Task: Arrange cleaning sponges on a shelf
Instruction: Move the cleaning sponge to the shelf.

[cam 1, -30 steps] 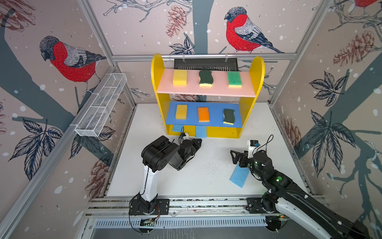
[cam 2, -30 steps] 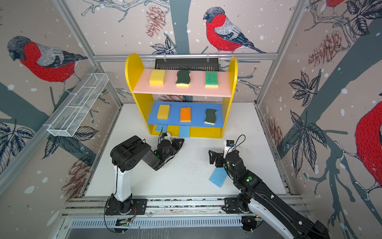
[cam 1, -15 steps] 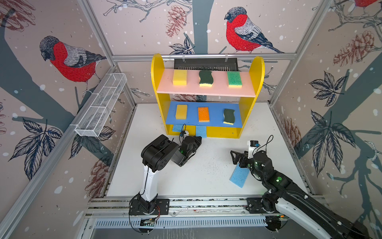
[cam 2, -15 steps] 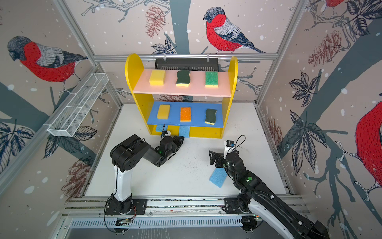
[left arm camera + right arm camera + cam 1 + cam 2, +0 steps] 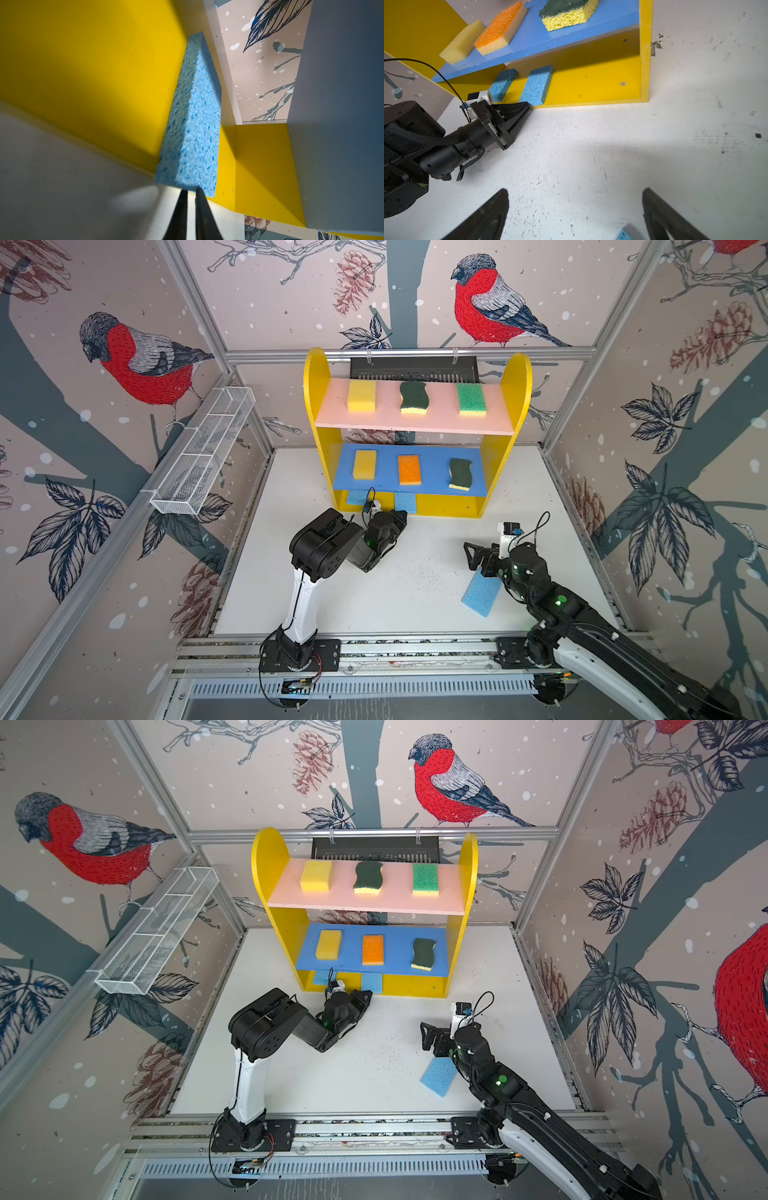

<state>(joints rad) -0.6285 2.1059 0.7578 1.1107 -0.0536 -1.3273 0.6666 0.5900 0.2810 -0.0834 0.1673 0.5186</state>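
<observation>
**Eight sponges shelved, one loose**

The right tool [image 5: 575,190] is spread wide above a flat light-blue sponge [image 5: 478,597] on the scuffed white table [image 5: 415,593]. The left tool [image 5: 527,106] is closed and empty, with its tips at a porous blue sponge [image 5: 536,86] on the bottom of the yellow shelf [image 5: 494,456]. Bird-print walls [image 5: 291,302] stand behind.

The bottom level of the yellow-sided three-level shelf [image 5: 517,398] is a low slot under the blue middle board [image 5: 434,472]. One flat light-blue sponge [image 5: 503,84] takes its left end and a second light-blue sponge [image 5: 536,85] its middle, with a narrow yellow gap between them. The stretch toward the right side wall is bare. The black left claw [image 5: 527,107], jaws together, stands at the slot's mouth just before the second sponge. The white bench [image 5: 415,585] between the arms lies open up to the shelf front. A third light-blue sponge [image 5: 478,595] lies under the wrist of the right claw [image 5: 473,558], whose jaws stand wide apart.
</observation>
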